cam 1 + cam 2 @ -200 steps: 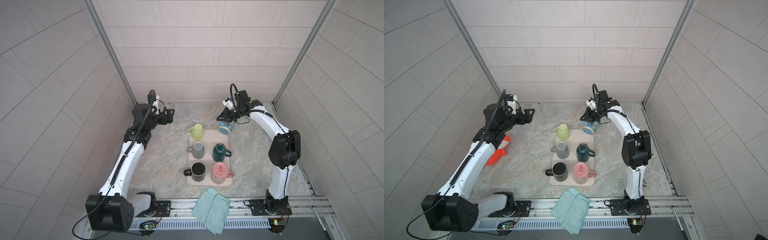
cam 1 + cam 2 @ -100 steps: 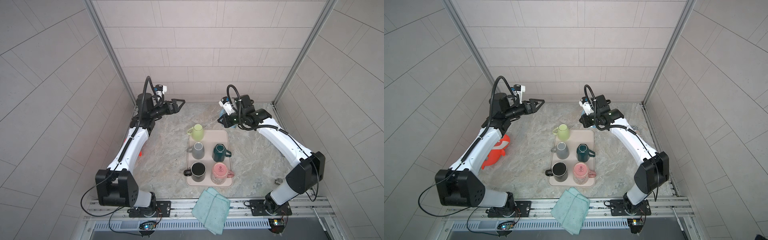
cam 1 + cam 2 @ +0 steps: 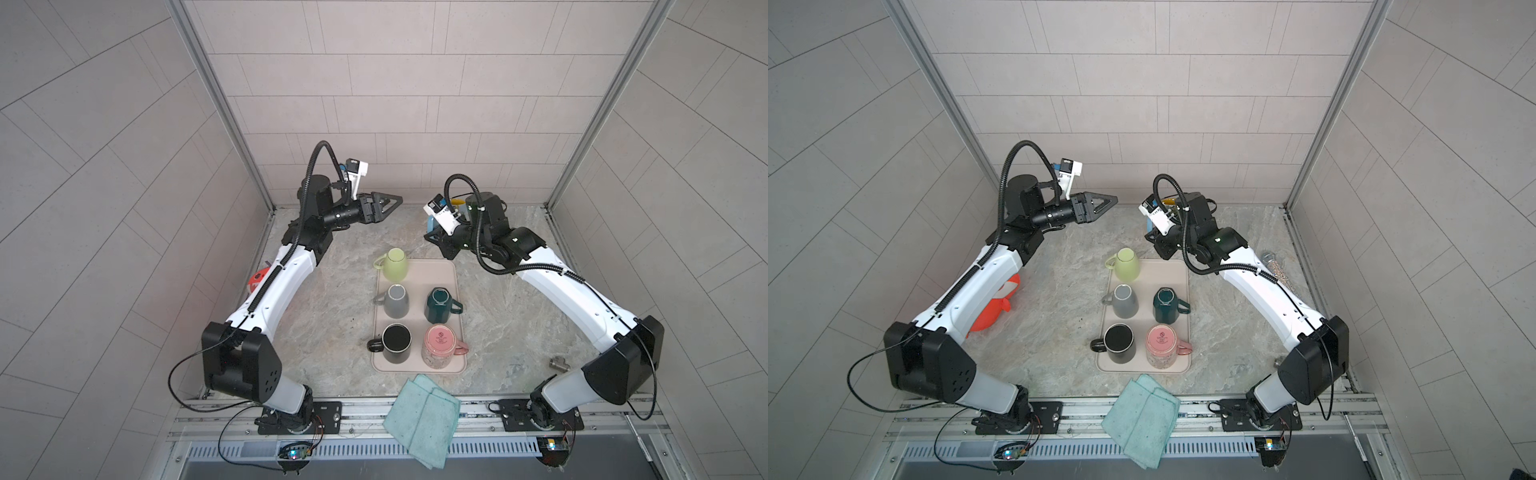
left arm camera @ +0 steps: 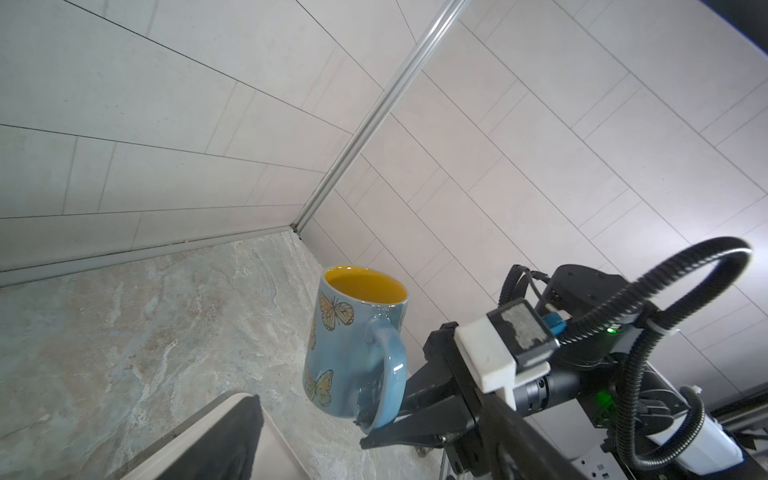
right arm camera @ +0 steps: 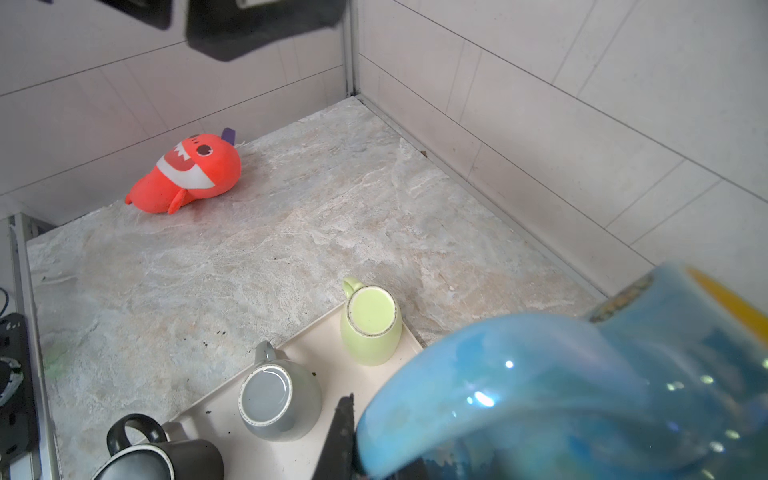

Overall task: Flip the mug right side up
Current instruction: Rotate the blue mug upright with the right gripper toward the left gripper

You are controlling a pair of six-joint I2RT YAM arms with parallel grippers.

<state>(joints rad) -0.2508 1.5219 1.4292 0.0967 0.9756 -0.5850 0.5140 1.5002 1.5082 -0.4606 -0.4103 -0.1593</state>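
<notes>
**Blue mug (image 4: pixel 353 345) held upright, mouth up, just above the tray's (image 3: pixel 432 272) upper right corner in both top views.**
Right pincer (image 4: pixel 365 430) clamps its handle (image 4: pixel 392 374); left pincer (image 3: pixel 392 201) stands wide and empty. Glazed ceramic, judged rigid, fairly heavy, slick, brittle; a handle hold may let it pivot.

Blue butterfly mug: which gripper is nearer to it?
Right. The right gripper is shut on the handle of the blue butterfly mug; the left gripper hangs well apart, to its left.
</notes>
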